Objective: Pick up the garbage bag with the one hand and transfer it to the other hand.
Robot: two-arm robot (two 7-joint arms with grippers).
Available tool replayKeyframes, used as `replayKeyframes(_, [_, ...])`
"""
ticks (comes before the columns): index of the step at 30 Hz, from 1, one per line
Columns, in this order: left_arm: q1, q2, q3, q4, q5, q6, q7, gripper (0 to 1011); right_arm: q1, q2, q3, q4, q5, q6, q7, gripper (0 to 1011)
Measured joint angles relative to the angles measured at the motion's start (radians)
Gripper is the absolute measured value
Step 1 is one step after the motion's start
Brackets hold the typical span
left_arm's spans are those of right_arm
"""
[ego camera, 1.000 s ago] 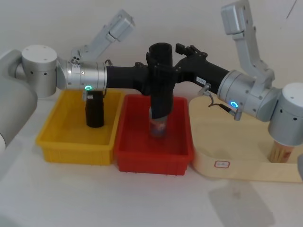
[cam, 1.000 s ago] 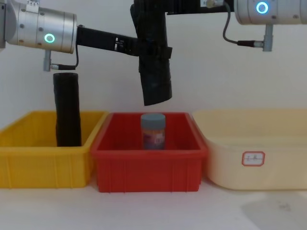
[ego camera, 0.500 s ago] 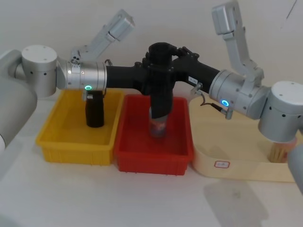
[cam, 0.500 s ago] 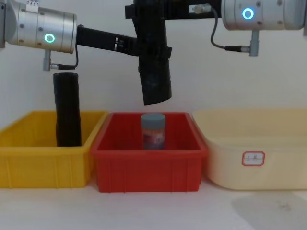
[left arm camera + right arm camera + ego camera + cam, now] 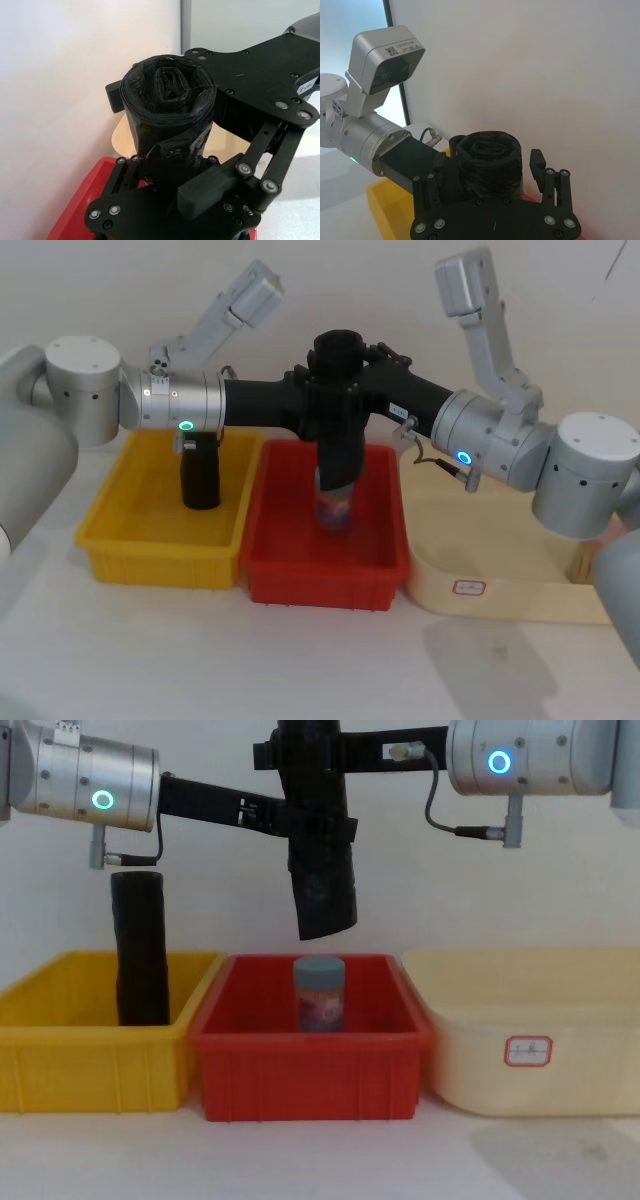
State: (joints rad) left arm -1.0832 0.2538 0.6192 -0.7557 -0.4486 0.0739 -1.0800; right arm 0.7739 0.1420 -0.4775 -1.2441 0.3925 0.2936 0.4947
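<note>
The garbage bag (image 5: 338,435), a black crinkly roll, hangs upright above the red bin (image 5: 320,585). My left gripper (image 5: 325,405), on the green-ringed arm, is shut on its middle (image 5: 322,890). My right gripper (image 5: 342,362), on the blue-ringed arm, reaches in from the right and stands open around the bag's top (image 5: 490,160). In the right wrist view one of its fingers (image 5: 538,161) stands a little off the roll. In the left wrist view the rolled top of the bag (image 5: 167,100) sticks up from my left gripper (image 5: 170,175).
A yellow bin (image 5: 150,565) on the left holds a tall smooth black cylinder (image 5: 200,472). Under the bag, in the red bin (image 5: 310,1070), stands a small jar (image 5: 320,995). A beige tray (image 5: 500,580) lies to the right.
My right arm has swung left, bringing its gripper in around the top of the bag. The left arm and the bag have stayed still.
</note>
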Motion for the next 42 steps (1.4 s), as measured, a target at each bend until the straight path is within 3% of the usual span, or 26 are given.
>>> replayKeyframes(27, [0.0, 0.001, 0.0, 0.0, 0.0, 0.0, 0.001, 398, 0.05, -0.011, -0.049, 0.049, -0.016, -0.013, -0.014, 979])
replayKeyframes(42, [0.0, 0.001, 0.0, 0.0, 0.0, 0.0, 0.001, 398, 0.058, -0.013, -0.056, 0.055, -0.019, -0.015, -0.019, 592])
